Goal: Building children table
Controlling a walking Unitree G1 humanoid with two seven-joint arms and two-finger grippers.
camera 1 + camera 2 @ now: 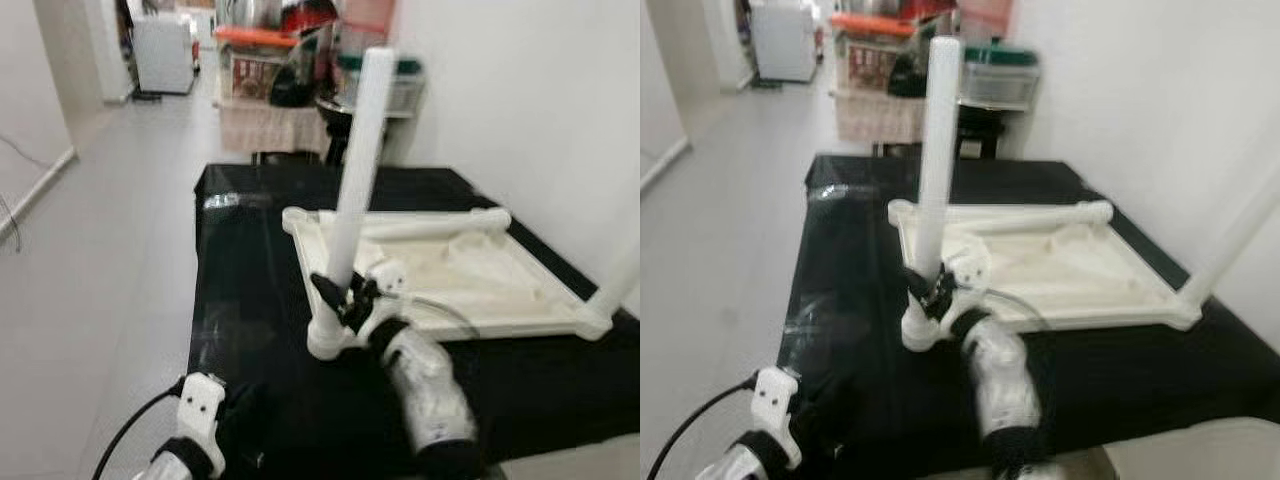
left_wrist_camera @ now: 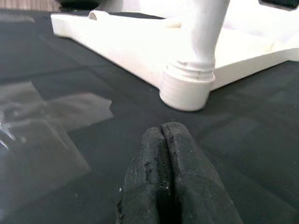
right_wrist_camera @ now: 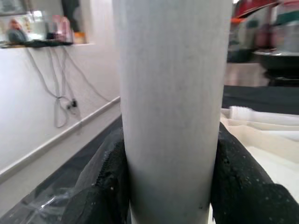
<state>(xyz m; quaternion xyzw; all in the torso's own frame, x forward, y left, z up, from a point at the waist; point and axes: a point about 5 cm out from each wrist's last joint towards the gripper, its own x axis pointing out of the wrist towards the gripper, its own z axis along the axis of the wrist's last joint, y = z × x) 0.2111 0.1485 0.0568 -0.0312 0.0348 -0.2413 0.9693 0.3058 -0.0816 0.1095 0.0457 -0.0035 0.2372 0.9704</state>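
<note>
Left eye view. We logged a cream, rectangular plastic tabletop (image 1: 470,275) lying upside down on a black cloth-covered table (image 1: 250,300), at about 2 o'clock from our right arm. A white cylindrical plastic leg (image 1: 358,170) stood upright in the round corner socket (image 1: 330,340) at the tabletop's near-left corner. The right gripper (image 1: 345,292) had its two black fingers closed on that leg just above the socket. A second white leg (image 1: 625,265) rose from the near-right corner, at 3 o'clock. The left gripper (image 1: 235,415) hovered low at 7 o'clock, holding nothing.

Right eye view. We recorded the same layout; another white tube (image 1: 1040,217) lay flat along the tabletop's far edge, at 12 o'clock.

Left wrist view. We saw the left fingers (image 2: 161,158) pressed together and empty, just above the cloth, with the socket near, ahead of them. A crumpled clear plastic sheet (image 2: 42,126) lay on the cloth beside them.

Right wrist view. We saw the leg clamped between both black pads (image 3: 112,177).

Handling, as we judged it: the leg seemed light, stiff and smooth, so liable to slip under a twist. We thought the best hold was low, near the socket.
</note>
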